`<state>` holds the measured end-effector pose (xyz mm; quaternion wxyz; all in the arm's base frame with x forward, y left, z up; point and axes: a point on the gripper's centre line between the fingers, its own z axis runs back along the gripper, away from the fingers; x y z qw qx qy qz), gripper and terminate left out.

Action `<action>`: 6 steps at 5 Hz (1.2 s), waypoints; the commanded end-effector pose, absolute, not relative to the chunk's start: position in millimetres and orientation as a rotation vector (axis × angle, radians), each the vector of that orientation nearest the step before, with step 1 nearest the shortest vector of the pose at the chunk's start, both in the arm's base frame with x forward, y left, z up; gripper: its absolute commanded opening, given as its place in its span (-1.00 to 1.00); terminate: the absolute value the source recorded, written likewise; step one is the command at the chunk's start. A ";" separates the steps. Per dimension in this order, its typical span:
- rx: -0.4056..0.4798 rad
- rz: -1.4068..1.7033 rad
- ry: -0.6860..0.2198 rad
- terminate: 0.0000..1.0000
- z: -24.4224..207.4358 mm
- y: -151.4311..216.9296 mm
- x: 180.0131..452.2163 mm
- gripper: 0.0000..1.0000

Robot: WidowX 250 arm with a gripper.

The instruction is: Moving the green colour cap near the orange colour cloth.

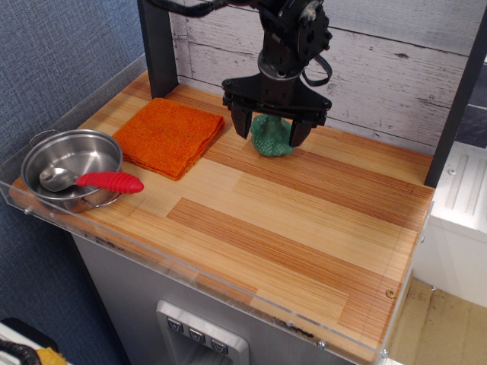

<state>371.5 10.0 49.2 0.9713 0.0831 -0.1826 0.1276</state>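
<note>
The green cap (271, 137) is a teal-green bumpy lump resting on the wooden table (304, 220) near the back wall. The orange cloth (169, 135) lies folded flat to its left, a short gap away. My gripper (269, 131) hangs over the cap with its two black fingers spread wide, one on each side of the lump. The jaws are open and stand apart from the cap.
A steel pot (72, 169) with a spoon and a red ribbed handle (110, 182) stands at the front left corner. A black post (158, 46) rises at the back left. A clear acrylic lip runs along the table's front and left edges.
</note>
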 end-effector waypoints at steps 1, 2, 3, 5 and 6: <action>0.158 0.288 -0.476 -1.00 93.7 9.1 374.7 1.00; 0.164 0.294 -0.456 -1.00 102.6 -0.2 368.3 1.00; 0.145 0.254 -0.407 -1.00 103.5 -17.0 356.2 1.00; 0.070 0.214 -0.348 -1.00 108.7 -67.3 313.2 1.00; 0.024 0.160 -0.357 -1.00 114.0 -89.9 305.6 1.00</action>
